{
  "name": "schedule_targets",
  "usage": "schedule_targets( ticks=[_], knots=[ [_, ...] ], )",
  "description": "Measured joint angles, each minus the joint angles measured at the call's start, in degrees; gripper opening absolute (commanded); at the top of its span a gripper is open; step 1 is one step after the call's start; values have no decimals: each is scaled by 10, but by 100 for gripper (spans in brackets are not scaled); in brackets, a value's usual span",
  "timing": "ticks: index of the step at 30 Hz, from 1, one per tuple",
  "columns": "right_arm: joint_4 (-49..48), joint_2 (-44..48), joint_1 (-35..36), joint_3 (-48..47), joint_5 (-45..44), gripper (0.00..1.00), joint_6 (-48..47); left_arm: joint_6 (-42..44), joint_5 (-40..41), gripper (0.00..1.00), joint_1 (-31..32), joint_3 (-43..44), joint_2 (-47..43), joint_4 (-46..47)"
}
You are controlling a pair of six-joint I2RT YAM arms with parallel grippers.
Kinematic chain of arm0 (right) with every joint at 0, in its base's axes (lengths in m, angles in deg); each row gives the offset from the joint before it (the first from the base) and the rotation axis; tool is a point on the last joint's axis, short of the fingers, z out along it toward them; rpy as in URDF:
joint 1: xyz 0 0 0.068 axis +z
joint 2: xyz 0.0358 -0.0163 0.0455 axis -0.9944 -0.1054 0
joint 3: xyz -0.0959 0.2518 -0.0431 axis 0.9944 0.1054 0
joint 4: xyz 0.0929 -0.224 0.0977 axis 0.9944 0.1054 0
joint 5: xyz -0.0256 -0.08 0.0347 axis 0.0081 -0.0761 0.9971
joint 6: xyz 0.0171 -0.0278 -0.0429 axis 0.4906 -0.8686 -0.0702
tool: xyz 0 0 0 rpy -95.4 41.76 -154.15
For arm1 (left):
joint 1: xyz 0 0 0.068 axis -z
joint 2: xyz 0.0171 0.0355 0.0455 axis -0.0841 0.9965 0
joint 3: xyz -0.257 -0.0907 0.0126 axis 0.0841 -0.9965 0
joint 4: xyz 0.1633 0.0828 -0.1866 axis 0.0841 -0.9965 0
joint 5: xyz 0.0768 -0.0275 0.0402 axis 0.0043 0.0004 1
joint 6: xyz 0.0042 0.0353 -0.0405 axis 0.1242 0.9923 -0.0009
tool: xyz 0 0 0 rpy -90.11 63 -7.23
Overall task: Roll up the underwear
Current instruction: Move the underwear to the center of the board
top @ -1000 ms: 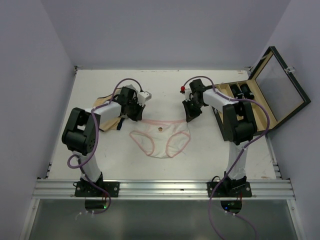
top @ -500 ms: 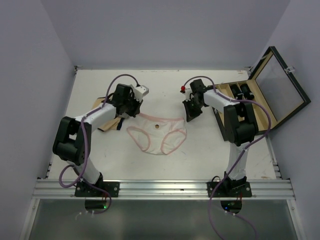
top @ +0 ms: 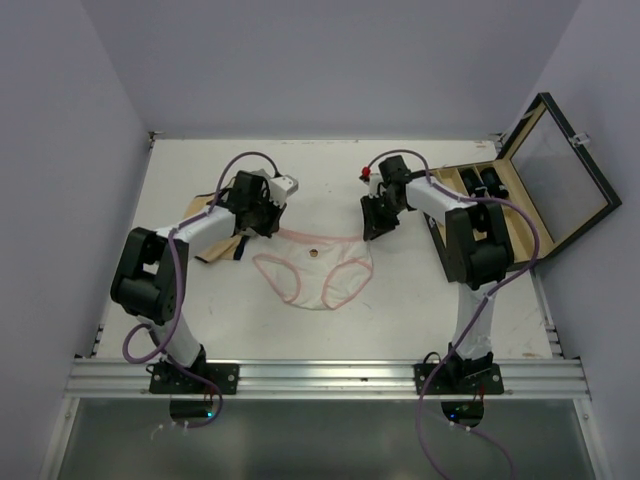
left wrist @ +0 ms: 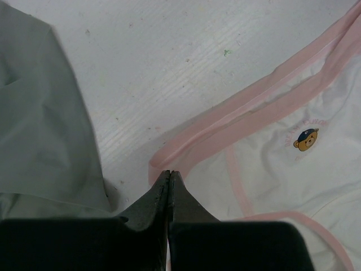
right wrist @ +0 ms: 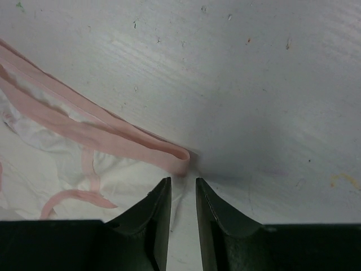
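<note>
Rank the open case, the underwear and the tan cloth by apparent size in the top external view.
1. Open case, largest.
2. Underwear.
3. Tan cloth, smallest as seen, but the left arm hides part of it, so its rank is unsure.

Hidden from above beneath the left gripper (top: pixel 272 228): the left waistband corner of the underwear (top: pixel 315 270). Partly covered by that arm: the tan cloth (top: pixel 212 252) near the left edge of the tabletop (top: pixel 330 175). Cropped in the left wrist view: the underwear at right and bottom, the grey cloth (left wrist: pixel 39 124) at left. Too small to identify: contents of the case (top: pixel 565 170) at the right edge.
</note>
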Motion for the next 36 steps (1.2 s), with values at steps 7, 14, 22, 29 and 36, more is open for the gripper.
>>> schedule_targets(
  ticks=[7, 14, 22, 29, 36],
  knots=[
    [-4, -29, -4, -9, 37, 18, 24, 0, 0, 0, 0, 0, 0, 0],
    [-9, -39, -9, -13, 46, 0, 29, -1, 4, 0, -6, 0, 3, 1],
    [-17, -26, -20, 6, 45, 0, 11, -18, 14, 13, -43, -3, 9, 24],
    [-14, -23, -22, 8, 43, 5, -5, -25, -46, 54, -45, -2, 29, 26],
    [4, -9, -22, 0, -4, 35, -36, -27, -92, 43, -45, -28, -31, 33]
  ],
)
